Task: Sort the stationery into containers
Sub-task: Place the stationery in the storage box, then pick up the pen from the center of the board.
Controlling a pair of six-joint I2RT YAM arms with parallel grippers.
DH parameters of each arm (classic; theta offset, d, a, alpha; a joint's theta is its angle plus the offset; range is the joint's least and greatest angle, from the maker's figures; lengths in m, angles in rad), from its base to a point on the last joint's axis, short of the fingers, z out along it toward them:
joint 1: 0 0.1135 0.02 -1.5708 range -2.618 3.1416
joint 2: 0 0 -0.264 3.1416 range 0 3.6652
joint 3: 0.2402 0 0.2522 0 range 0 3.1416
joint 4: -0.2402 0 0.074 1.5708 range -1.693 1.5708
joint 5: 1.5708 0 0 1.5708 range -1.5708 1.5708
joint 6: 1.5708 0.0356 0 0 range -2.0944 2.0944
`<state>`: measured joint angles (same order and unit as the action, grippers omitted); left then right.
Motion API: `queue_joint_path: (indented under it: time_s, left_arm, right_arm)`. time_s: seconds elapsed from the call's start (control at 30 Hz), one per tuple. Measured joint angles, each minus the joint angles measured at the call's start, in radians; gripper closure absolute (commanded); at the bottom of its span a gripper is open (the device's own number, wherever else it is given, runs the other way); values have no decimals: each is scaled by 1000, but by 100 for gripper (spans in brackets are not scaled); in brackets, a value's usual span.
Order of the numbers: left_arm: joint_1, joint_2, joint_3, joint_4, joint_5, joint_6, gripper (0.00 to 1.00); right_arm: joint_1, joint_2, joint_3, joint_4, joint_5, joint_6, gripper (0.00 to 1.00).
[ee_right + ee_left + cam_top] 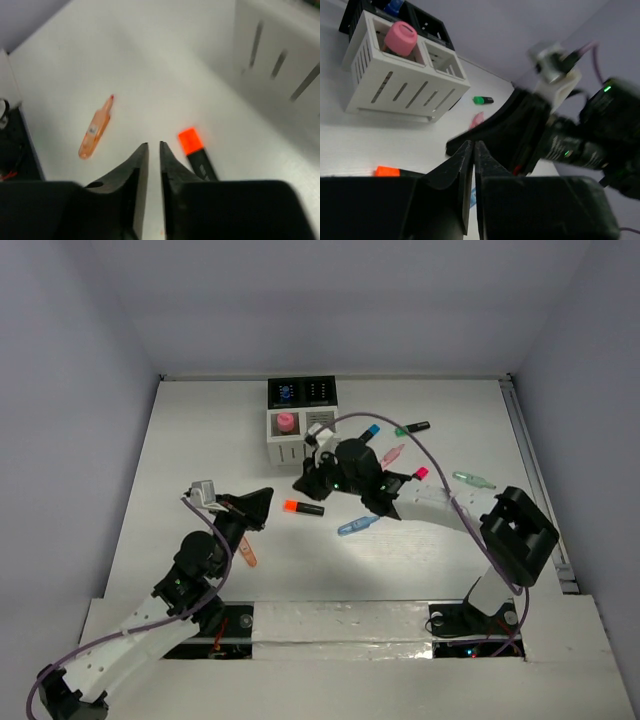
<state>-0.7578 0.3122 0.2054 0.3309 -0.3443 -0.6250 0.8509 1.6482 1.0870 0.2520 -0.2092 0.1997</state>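
Observation:
The containers (300, 422) stand at the back middle: two white slotted cups (400, 85) in front and two black ones behind. A pink-capped item (400, 37) stands in the left white cup. An orange-capped highlighter (303, 508) lies in front of the cups, near my right gripper's tips (192, 145). My right gripper (300, 483) hovers well above the table near it, jaws almost together and empty (154, 144). My left gripper (265, 498) is shut and empty (472, 142), left of the highlighter. An orange pen (247, 553) lies near the left arm (95, 131).
A blue pen (358, 525), pink pen (392, 455), blue-capped highlighter (368, 432), green-capped highlighter (412, 428), pink-capped highlighter (410, 477) and green pen (473, 480) lie scattered right of the cups. The right arm (570, 140) crosses close in front of my left gripper.

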Motion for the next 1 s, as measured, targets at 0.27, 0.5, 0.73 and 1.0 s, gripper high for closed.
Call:
queue_joint_path:
  time_s: [0.27,0.5,0.73,1.0]
  left_arm:
    - [0,-32,69,-38,-40,39,97]
    - [0,-74,61,-91,-135,102,65]
    - [0,-166,28,-137,-207,120,54]
    - [0,-159,23,-142,-228,131,54]
  right_arm:
    - [50,34,-37,-103,30,-46,22]
    - [61,214,139,-219,66,-142,19]
    - [61,352,228,-339,113,-223,19]
    - [62,444,336,-384,125,-296,44]
